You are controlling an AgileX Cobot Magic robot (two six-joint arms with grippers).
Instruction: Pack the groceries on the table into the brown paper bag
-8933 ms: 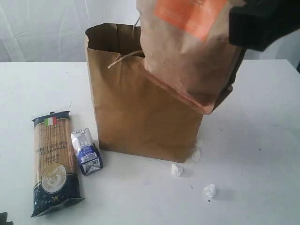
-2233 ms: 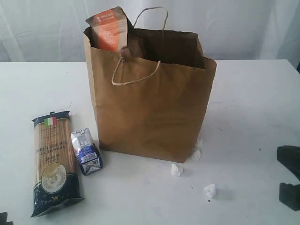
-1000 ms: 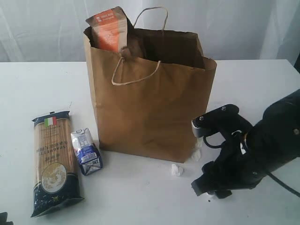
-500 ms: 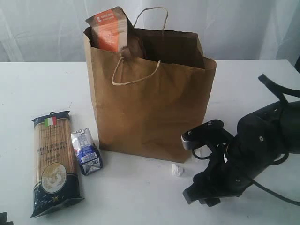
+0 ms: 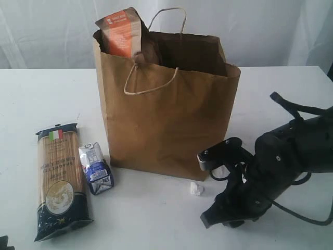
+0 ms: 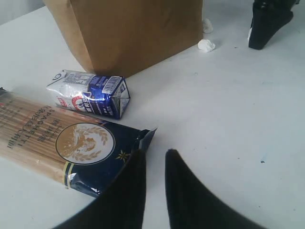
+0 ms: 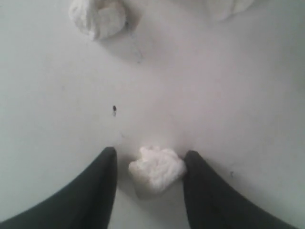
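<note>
The right tool (image 7: pixel 151 152) is down at the counter (image 5: pixel 145 224) with its jaws partly open, one on each side of a small white crumpled wad (image 7: pixel 157 169). One finger (image 7: pixel 200 186) touches the wad; a thin gap shows at the other, so it is bracketed, not yet gripped. The left tool (image 6: pixel 156 152) has only a narrow slit between its fingers and holds nothing; it hangs over the counter just beside a corner of the blue spaghetti packet (image 5: pixel 58 182).

Against the exterior view half a second ago, the right arm has slid a little toward the bag's foot and sits lower. Bag, packet and carton lie as they did.

The brown paper bag (image 5: pixel 166 125) stands upright and open, the brown pouch with orange label (image 5: pixel 120 34) poking out at its 11 o'clock corner. The right tool is at the bag's 5 o'clock, and a second wad (image 5: pixel 196 188) lies between them. The small blue-white carton (image 5: pixel 96 167) lies at the bag's 8 o'clock, with the packet flat just beyond it.
</note>
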